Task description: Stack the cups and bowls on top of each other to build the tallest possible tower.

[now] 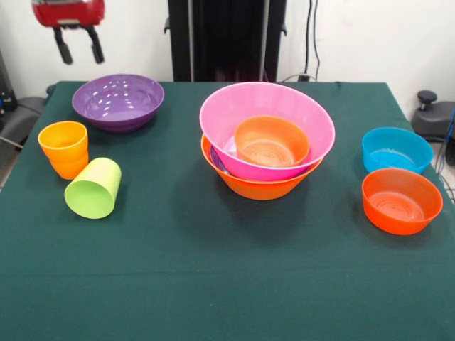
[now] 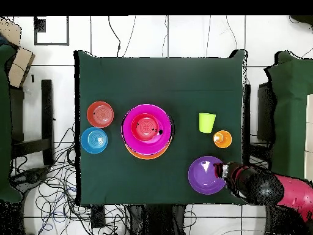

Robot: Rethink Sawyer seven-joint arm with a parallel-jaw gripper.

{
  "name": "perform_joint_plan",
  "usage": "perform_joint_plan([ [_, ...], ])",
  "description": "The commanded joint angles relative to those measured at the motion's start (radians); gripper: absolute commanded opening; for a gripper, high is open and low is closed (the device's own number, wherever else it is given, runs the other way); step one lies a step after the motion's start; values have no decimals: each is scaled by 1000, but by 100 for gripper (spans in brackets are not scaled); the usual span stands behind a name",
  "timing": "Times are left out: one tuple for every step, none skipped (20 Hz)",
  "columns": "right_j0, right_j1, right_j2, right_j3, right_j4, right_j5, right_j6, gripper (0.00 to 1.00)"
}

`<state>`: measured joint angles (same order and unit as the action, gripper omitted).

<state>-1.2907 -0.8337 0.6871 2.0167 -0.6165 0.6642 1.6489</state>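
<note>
The tower stands mid-table: a large yellow-orange bowl (image 1: 259,188) at the base, a sliver of purple bowl (image 1: 216,160) in it, the large pink bowl (image 1: 234,114) above, and a small red-orange bowl (image 1: 271,141) inside the pink one. From overhead the pink bowl (image 2: 130,122) covers most of it. A wide purple bowl (image 1: 118,101) (image 2: 205,177) sits apart. The orange cup (image 1: 64,148) (image 2: 222,139) stands upright. The lime green cup (image 1: 94,187) (image 2: 207,122) lies on its side. My gripper (image 1: 78,48) (image 2: 223,170) is open and empty, high beside the purple bowl. The small lime-green bowl is hidden.
A blue bowl (image 1: 396,149) (image 2: 94,140) and a second red-orange bowl (image 1: 402,200) (image 2: 100,114) sit together on the far side of the tower from the cups. The green tablecloth (image 1: 213,284) covers the table. Cables lie on the floor around it.
</note>
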Motion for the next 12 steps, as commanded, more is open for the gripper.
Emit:
perform_joint_plan([
  [41,-16,-3,-35,-58,51,-119,100],
  [37,7,-10,-41,-78,31,-116,100],
  [32,29,-19,-44,-96,9,-111,100],
  [27,49,-28,-48,-114,-13,-108,100],
  [22,66,-35,-50,-132,-33,-105,100],
  [16,86,-41,-56,-146,-48,-105,100],
  [7,108,-44,-62,-159,-60,-109,100],
  [-2,126,-44,-68,-170,-68,-113,100],
  [-5,140,-48,-74,-181,-77,-113,100],
  [-7,155,-53,-78,-194,-91,-107,100],
  [-8,172,-57,-84,-209,-106,-101,100],
  [-9,191,-63,-89,-224,-120,-95,100],
])
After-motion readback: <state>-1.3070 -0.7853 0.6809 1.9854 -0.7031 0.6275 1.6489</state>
